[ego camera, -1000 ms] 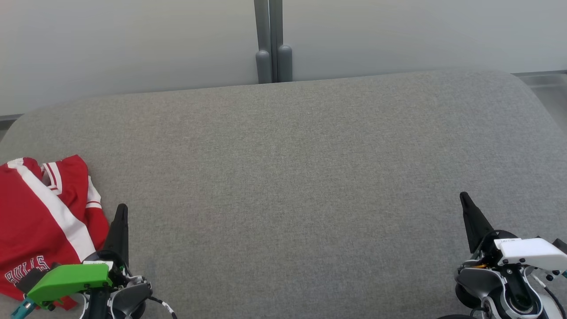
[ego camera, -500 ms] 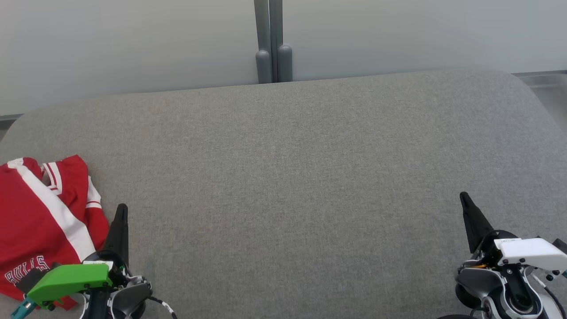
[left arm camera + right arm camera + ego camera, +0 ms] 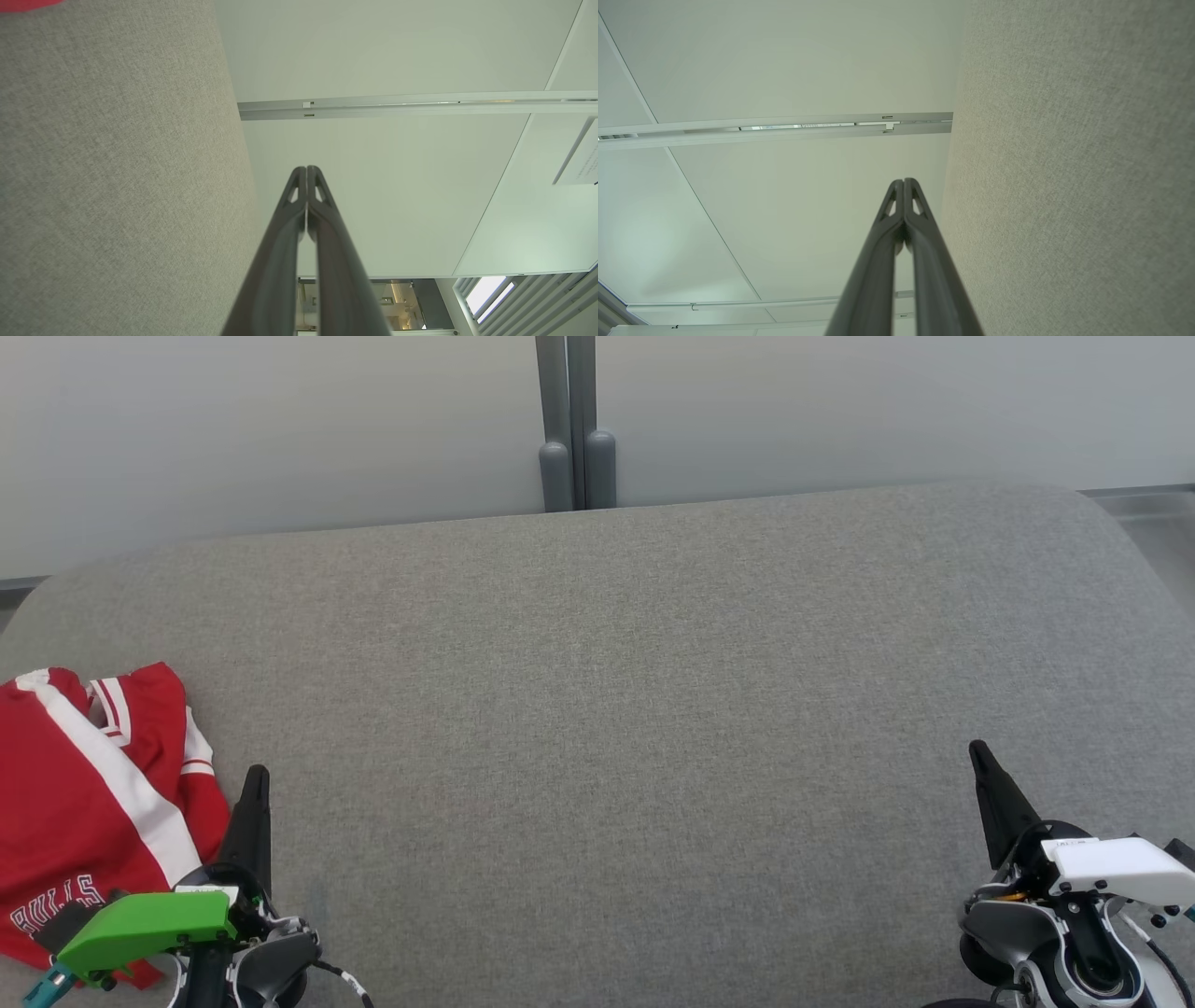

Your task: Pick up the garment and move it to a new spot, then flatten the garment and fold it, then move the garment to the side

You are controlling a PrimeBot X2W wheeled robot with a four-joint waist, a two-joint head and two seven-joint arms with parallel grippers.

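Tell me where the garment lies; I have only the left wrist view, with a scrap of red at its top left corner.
Observer: In the head view the red garment lies bunched on the grey cushion, just left of your left gripper.
Operator: Is it flat anywhere?
Observer: No; it is crumpled, its white stripes bent, and it runs off that view's left edge.
Operator: And the right gripper?
Observer: The right gripper sits at the lower right, fingers shut on nothing, far from the garment.
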